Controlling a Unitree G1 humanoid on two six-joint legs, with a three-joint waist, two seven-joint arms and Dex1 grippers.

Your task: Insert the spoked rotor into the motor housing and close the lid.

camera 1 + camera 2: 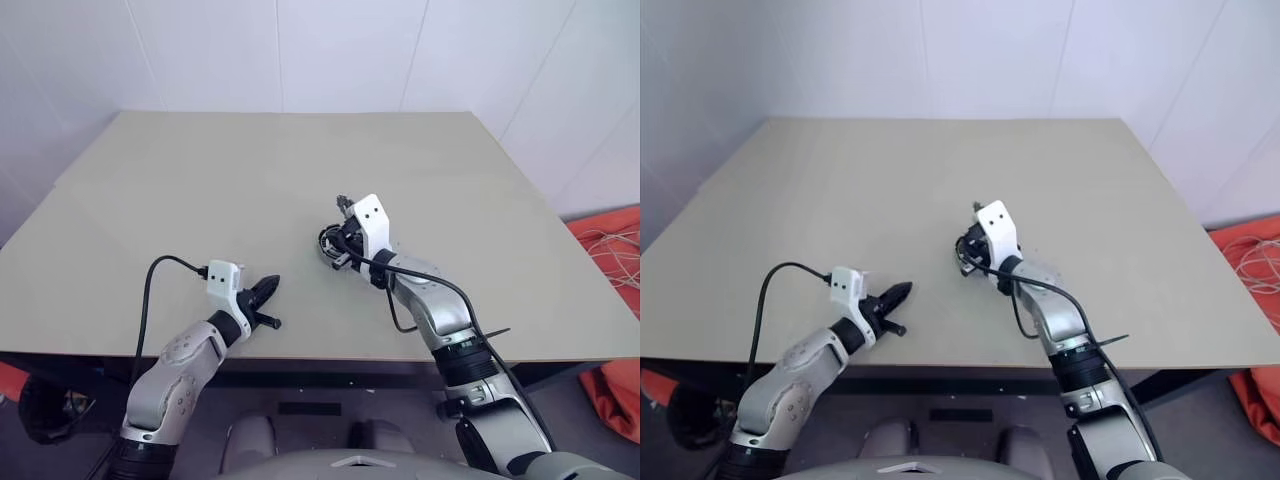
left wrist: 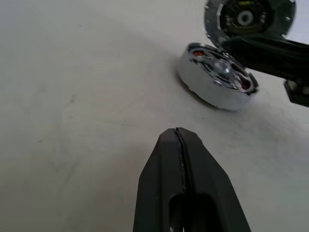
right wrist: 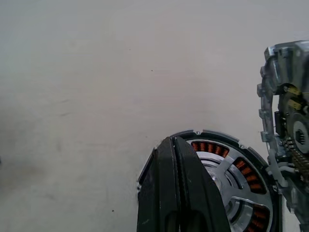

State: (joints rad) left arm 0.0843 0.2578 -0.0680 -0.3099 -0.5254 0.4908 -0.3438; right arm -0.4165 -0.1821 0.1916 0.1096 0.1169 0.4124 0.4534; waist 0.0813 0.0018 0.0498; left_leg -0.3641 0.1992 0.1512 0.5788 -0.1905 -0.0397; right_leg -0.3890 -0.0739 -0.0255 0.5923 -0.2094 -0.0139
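The motor housing [image 2: 212, 79] is a short silver cup on the tan table, with copper windings showing inside. A silver spoked piece, which I take for the spoked rotor [image 3: 218, 175], lies seated in it. The lid [image 2: 248, 17] stands tilted on its edge right beside the housing; what props it I cannot tell. My right gripper [image 3: 174, 141] is shut with nothing between its fingers, its tips over the housing's rim. My left gripper [image 1: 272, 283] is shut and empty, near the table's front edge, well apart from the housing.
The table [image 1: 200, 200] is wide, with its front edge just below my left gripper. A red bag with pale cords [image 1: 615, 250] lies on the floor past the table's right side. White walls close the back.
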